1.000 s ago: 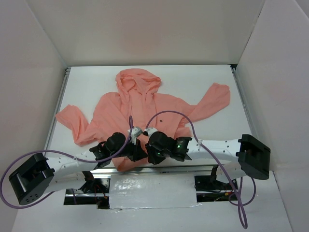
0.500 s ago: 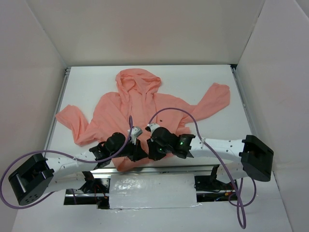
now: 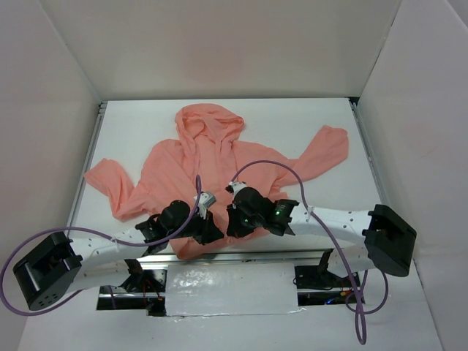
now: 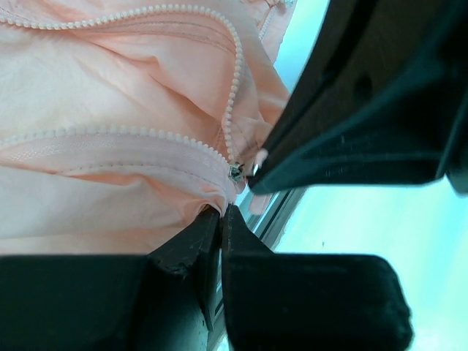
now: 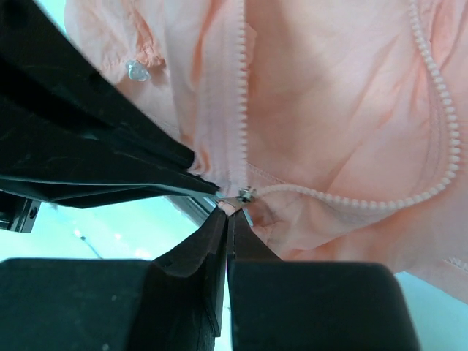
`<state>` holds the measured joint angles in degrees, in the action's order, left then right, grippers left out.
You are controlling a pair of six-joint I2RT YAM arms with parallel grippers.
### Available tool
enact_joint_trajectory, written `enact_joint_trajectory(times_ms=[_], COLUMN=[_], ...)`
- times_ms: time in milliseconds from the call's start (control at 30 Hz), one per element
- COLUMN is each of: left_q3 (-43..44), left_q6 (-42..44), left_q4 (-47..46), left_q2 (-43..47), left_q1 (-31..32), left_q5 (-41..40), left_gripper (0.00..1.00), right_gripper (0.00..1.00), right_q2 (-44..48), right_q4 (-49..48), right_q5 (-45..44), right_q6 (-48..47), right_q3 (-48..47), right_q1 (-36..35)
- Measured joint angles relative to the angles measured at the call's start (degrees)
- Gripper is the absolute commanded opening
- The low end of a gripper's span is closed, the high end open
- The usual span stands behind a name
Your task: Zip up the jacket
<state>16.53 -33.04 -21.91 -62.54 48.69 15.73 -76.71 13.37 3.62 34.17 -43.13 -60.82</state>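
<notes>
The salmon-pink hooded jacket (image 3: 219, 157) lies flat on the white table, hood at the far side, sleeves spread. Both grippers meet at its bottom hem near the front edge. My left gripper (image 3: 213, 232) is shut on the hem fabric just below the zipper's bottom end (image 4: 219, 208). My right gripper (image 3: 231, 228) is shut on the small metal zipper pull (image 5: 246, 194). In the wrist views the two rows of white zipper teeth (image 4: 232, 95) spread apart above the slider (image 4: 235, 171). The zipper teeth (image 5: 431, 110) also show in the right wrist view.
White walls enclose the table (image 3: 292, 124) on three sides. A metal rail (image 3: 278, 256) runs along the near edge just below the hem. Purple cables (image 3: 285, 175) loop over both arms. The right sleeve (image 3: 325, 150) reaches towards the far right.
My right arm has shifted a little away from me, its cable loop rising. The left arm and the jacket have hardly moved.
</notes>
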Motion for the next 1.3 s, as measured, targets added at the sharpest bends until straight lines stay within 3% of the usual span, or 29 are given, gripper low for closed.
enact_joint_trajectory(times_ms=[233, 700, 900, 1300], left_q3=[0.0, 0.0, 0.2, 0.2], left_q6=[0.0, 0.0, 0.0, 0.1], left_q4=[-0.1, -1.1, -2.4, -2.6], left_q2=[0.0, -1.6, -1.8, -1.9], left_q1=[0.0, 0.0, 0.0, 0.0], left_q5=[0.2, 2.3, 2.9, 4.2], left_gripper=[0.00, 0.00, 0.00, 0.00], right_gripper=[0.00, 0.00, 0.00, 0.00], right_q2=[0.8, 1.2, 2.1, -2.4], right_q4=[-1.1, -6.6, -8.1, -12.5], right_q5=[6.4, 18.8, 22.1, 31.8], right_q6=[2.2, 3.2, 3.9, 8.4], right_q3=[1.8, 3.5, 5.5, 5.7], right_q1=[5.3, 7.5, 12.6, 17.1])
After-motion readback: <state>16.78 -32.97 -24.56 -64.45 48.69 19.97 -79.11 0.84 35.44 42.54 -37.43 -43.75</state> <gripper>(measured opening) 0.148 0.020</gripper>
